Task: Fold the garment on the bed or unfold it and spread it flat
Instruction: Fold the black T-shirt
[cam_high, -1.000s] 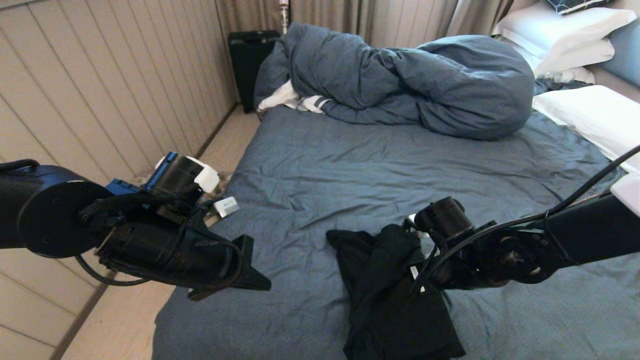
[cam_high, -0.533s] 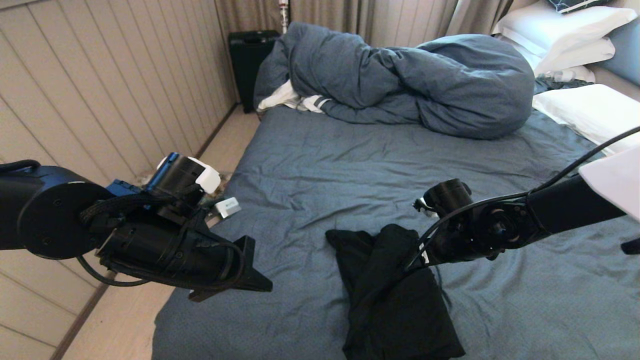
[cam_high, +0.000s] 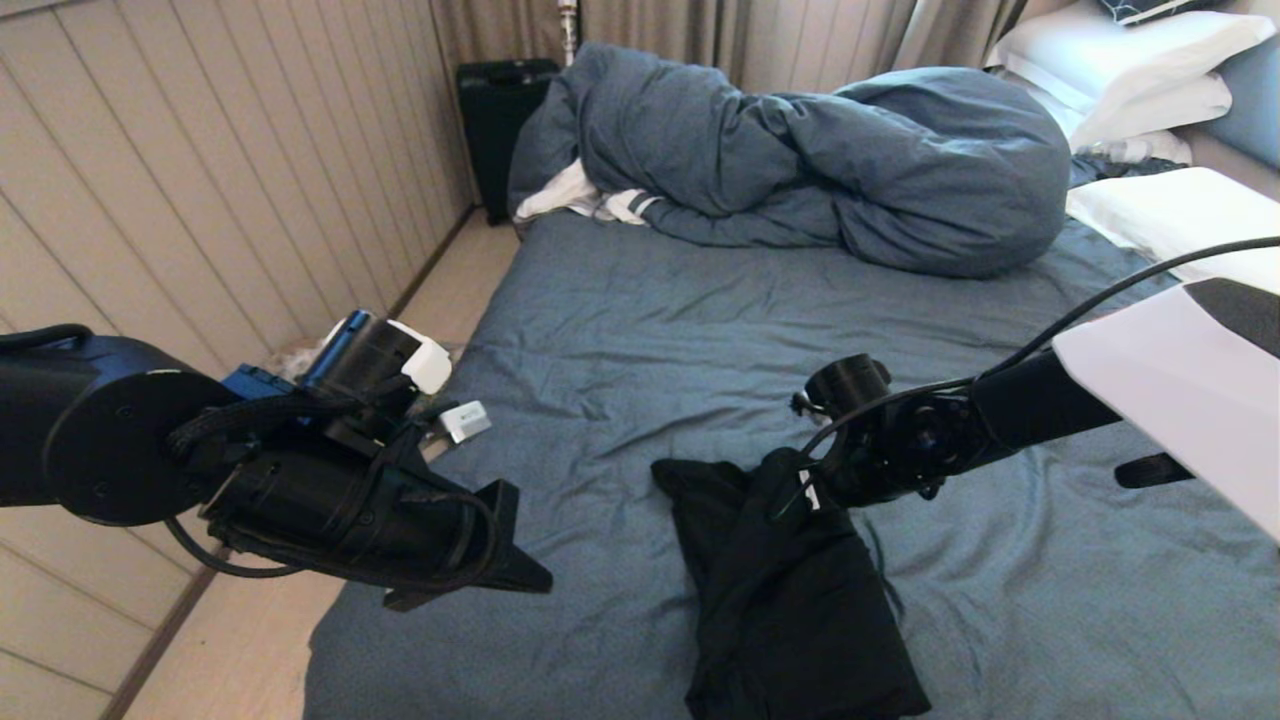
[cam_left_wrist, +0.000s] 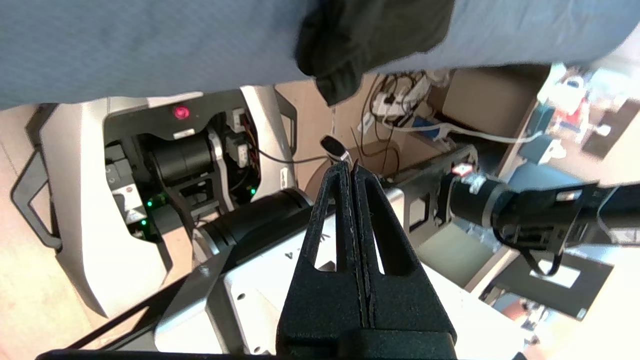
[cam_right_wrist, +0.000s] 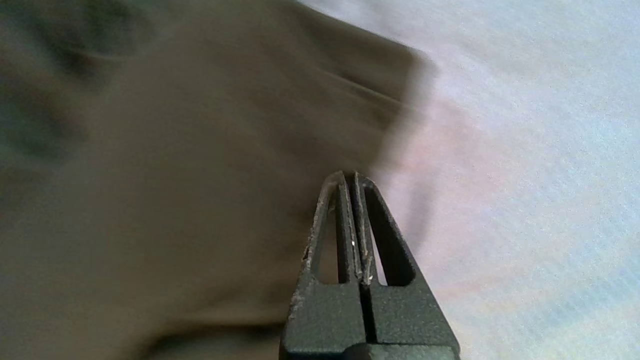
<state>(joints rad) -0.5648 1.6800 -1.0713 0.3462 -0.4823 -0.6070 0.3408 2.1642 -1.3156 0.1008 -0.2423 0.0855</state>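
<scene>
Lying bunched — black garment (cam_high: 790, 590)

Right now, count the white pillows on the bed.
3 at least: two stacked at the head view's top right corner, one nearer on the right edge. Others may be hidden.

The black T-shirt (cam_high: 790, 590) is showing as soft matt cloth, the bed (cam_high: 640, 330) sheet as wrinkled blue-grey cloth, and the left gripper (cam_left_wrist: 352, 172) fingers as grainy matt black plastic.
</scene>
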